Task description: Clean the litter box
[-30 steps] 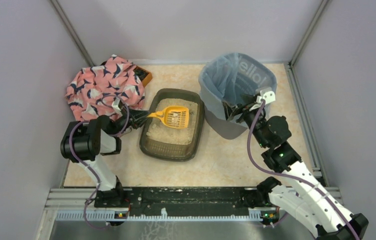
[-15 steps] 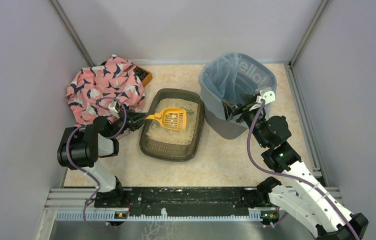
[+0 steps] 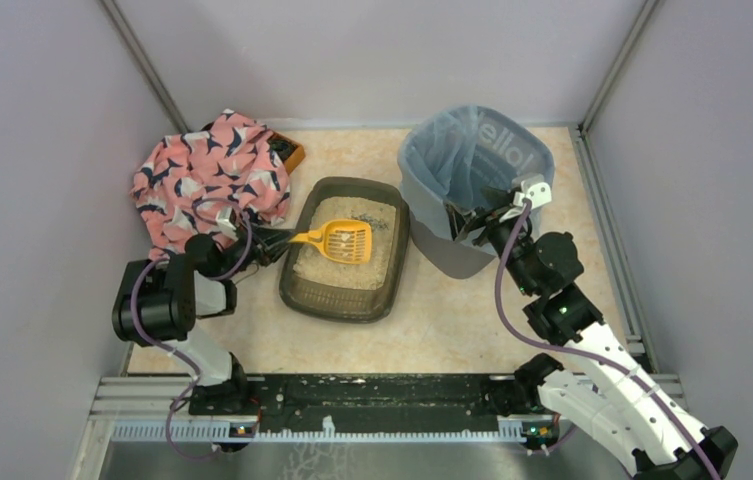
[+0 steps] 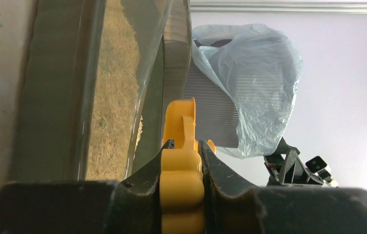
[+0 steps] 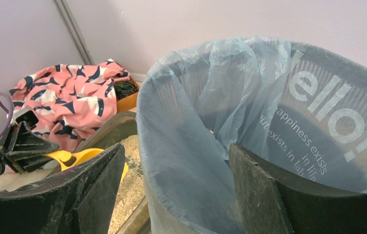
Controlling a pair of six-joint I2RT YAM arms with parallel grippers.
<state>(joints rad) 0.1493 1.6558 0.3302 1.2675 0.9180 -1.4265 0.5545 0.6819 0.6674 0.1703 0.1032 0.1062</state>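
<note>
Yellow-orange slotted plastic scoop (image 3: 347,242), handle clamped in the left gripper (image 4: 183,146), hovers over the low grey-brown translucent litter box (image 3: 337,305) mid-surface (image 3: 452,320): likely sifting. Next, carry it level to the grey bin (image 3: 422,160) whose rim the wide-open right gripper (image 5: 174,151) straddles.

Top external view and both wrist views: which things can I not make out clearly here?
- Scoop contents: too small in the top view; in the left wrist view the handle, end-on in the left gripper, hides the head.
- Bin bottom: hidden by blue bag folds in the right wrist view.
- Orange box: mostly under the pink cloth, top view.
</note>
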